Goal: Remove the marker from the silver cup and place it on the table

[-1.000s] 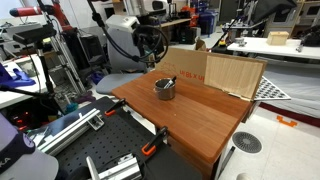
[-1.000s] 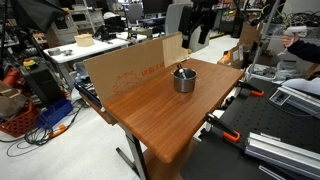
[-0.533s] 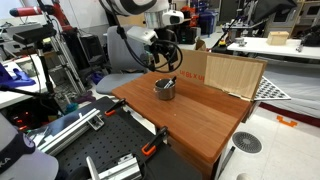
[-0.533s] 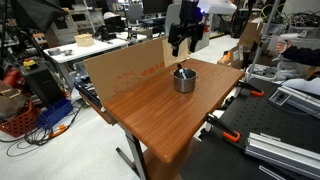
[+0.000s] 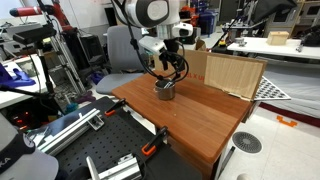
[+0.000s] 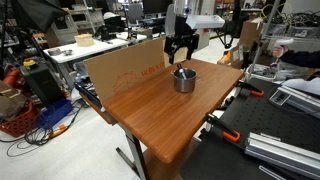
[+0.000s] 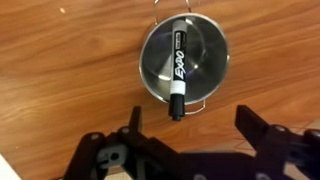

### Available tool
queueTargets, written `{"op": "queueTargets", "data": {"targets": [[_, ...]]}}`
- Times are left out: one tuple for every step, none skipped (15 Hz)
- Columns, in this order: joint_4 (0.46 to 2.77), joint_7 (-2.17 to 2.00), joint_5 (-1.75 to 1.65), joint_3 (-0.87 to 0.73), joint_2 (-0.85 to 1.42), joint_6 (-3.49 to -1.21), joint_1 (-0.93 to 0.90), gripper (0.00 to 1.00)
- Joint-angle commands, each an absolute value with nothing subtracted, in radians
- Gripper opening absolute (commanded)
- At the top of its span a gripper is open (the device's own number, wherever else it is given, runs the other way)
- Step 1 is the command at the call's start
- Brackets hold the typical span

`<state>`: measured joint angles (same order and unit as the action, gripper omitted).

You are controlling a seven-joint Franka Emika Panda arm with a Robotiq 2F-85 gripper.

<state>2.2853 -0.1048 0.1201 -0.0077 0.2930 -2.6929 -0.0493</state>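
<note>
The black dry-erase marker with a white label (image 7: pixel 179 68) is seen lying slanted inside the round silver metal cup (image 7: pixel 185 62). One dark end is propped on the rim and juts slightly past it. The black two-fingered gripper (image 7: pixel 190 118) is held directly above the cup with its jaws spread wide and nothing between them. The step in hand is judged to be the descent for the grasp. It would be done best with the jaws centred over the raised end of the marker and their closing line set across the barrel, so that neither finger lands on the rim. A lift along the marker's slant is advised, since so light a cup could be tipped or dragged. The brown wooden table (image 5: pixel 205 118) is bare all round the cup. A tall cardboard panel (image 5: pixel 235 72) stands upright just beyond the cup. On the cup's arm side the table edge is judged near, so the wide stretch away from the arm is the safer place for setting down.
</note>
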Motion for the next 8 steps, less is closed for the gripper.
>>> {"op": "queueTargets", "data": {"targets": [[2.244, -0.148, 0.087, -0.02, 0.349, -2.702, -0.055, 1.0], [2.24, -0.157, 0.078, -0.025, 0.36, -2.706, -0.06, 1.0], [2.233, -0.163, 0.074, -0.026, 0.37, -2.705, -0.062, 1.0], [2.228, -0.171, 0.069, -0.029, 0.379, -2.706, -0.065, 1.0], [2.222, -0.175, 0.065, -0.03, 0.389, -2.703, -0.067, 1.0], [2.217, -0.178, 0.062, -0.031, 0.396, -2.707, -0.069, 0.83], [2.217, -0.179, 0.051, -0.035, 0.4, -2.711, -0.073, 0.74], [2.212, -0.182, 0.043, -0.037, 0.406, -2.711, -0.075, 0.65]]}}
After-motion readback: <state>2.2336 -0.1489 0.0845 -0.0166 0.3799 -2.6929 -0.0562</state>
